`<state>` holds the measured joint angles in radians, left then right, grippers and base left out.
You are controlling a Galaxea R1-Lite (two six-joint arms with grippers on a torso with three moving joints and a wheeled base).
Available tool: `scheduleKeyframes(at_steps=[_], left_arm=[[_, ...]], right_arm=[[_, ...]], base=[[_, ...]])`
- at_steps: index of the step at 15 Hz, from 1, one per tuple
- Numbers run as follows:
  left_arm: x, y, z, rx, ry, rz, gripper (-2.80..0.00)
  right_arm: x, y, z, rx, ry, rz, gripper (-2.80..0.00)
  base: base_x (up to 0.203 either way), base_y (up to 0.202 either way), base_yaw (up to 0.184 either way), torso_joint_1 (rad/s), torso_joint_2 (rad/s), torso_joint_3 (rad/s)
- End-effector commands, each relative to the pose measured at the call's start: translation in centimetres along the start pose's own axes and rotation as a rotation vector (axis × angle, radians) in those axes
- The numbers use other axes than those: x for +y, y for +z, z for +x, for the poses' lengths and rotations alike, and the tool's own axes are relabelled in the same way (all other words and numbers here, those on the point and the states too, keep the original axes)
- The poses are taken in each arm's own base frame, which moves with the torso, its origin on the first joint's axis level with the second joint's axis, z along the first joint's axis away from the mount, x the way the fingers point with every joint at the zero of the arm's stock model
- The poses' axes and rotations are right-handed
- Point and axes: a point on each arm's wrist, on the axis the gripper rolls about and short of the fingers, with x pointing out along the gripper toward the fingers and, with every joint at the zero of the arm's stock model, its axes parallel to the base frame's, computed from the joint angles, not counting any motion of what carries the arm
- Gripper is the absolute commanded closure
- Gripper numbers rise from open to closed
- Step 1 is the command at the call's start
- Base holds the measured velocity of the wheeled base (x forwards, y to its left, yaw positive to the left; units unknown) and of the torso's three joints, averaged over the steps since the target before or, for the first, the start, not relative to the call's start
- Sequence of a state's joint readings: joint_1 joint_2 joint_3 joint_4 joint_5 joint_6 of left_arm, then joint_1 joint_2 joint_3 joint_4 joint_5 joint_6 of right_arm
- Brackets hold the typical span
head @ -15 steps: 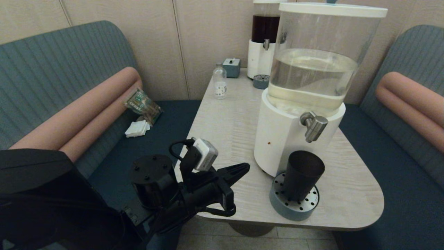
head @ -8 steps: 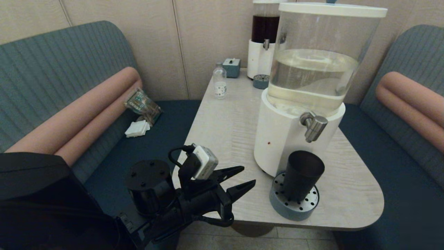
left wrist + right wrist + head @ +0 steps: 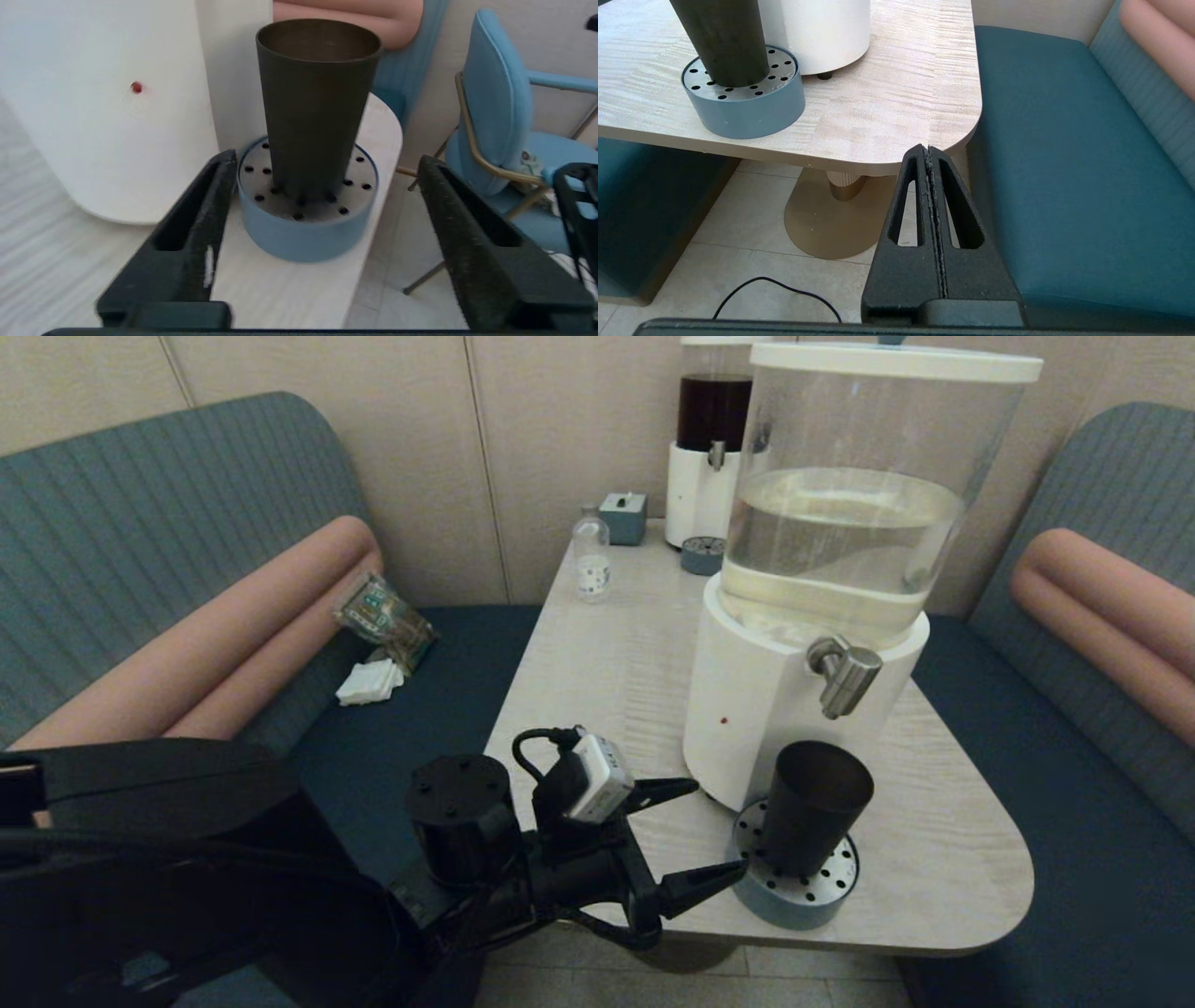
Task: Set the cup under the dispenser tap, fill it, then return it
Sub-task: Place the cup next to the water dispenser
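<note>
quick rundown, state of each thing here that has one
cup: upright on the drip tray, untouched, contents not visible
tap: no stream showing
big dispenser: tank partly full of pale liquid, lid on
drip tray: flat on the table, under the tap
small bottle: upright, far end of the table
left pincer: open, short of the cup
right pincer: shut, empty, off the table edge

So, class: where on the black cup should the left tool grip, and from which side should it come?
Grip the cup around mid-wall, coming level from the robot's left, where the open left tool already faces it. It stands upright on the drip tray, tapered and handleless, under the dispenser tap.
</note>
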<state>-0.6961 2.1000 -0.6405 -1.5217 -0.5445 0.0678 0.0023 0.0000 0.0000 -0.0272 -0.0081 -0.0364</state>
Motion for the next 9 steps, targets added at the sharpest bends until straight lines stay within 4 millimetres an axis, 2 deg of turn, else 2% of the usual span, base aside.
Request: scheduleKeyframes(at_steps=[1,5,9], left_arm=[[0.4,-1.2,1.1,0.003,-0.006,0.000,-2.80],[1.4,-2.1,2.8,-0.017,-0.005,0.016,-2.80],[1.7,-3.4,3.6,-0.010,-0.034,0.011,-2.80]], right_arm=[[0.0,-0.3,0.1,0.010,0.002,0.000,0.00],[0.0,-0.3,0.1,0.010,0.001,-0.001,0.00],[0.0,-0.3,0.1,0.010,0.001,-0.001,0.00]], base=[[0.000,0.000,0.000,0.000,0.00,0.000],[0.000,0.000,0.000,0.000,0.00,0.000],[0.000,0.000,0.000,0.000,0.00,0.000]])
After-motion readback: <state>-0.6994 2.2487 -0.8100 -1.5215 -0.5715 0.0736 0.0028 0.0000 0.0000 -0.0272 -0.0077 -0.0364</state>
